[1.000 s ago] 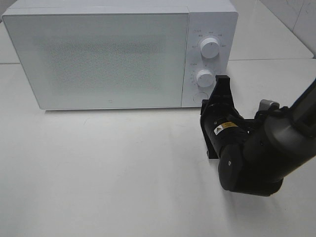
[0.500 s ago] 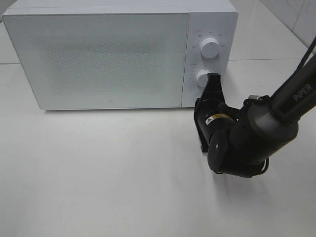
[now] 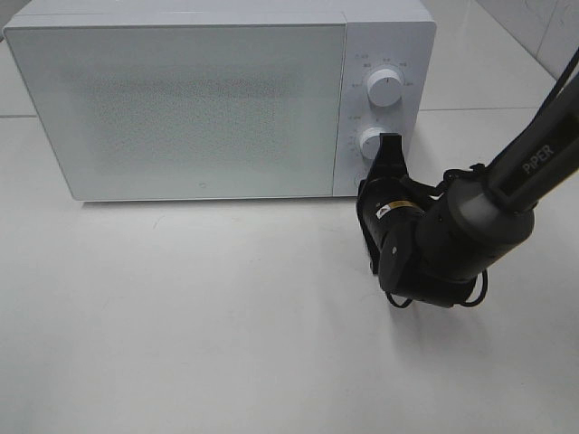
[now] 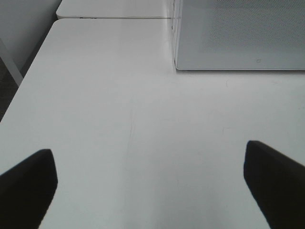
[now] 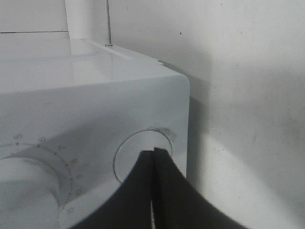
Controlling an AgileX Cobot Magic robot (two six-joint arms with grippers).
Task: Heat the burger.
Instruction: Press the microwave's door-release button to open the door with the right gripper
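Since a second ago the right arm has swung in toward the microwave, and its wrist now sits closer to the control panel than before. The microwave itself has not shifted.

The right gripper has its two black fingers pressed together, nothing between them. In the right wrist view the joined tips rest against the round button at the panel's lowest corner, just below the lower knob. The upper knob stands clear above it. From the high camera, the gripper body covers most of that button.

The left gripper is spread wide. Its two dark fingertips show at the edges of the left wrist view, with only the bare white table between them. It holds and touches nothing. A front corner of the microwave lies ahead of it, well apart.

The microwave is white, and its door is closed, a pale speckled panel that does not let the inside be seen. The burger shows in none of the views; whether it is behind that door cannot be told.
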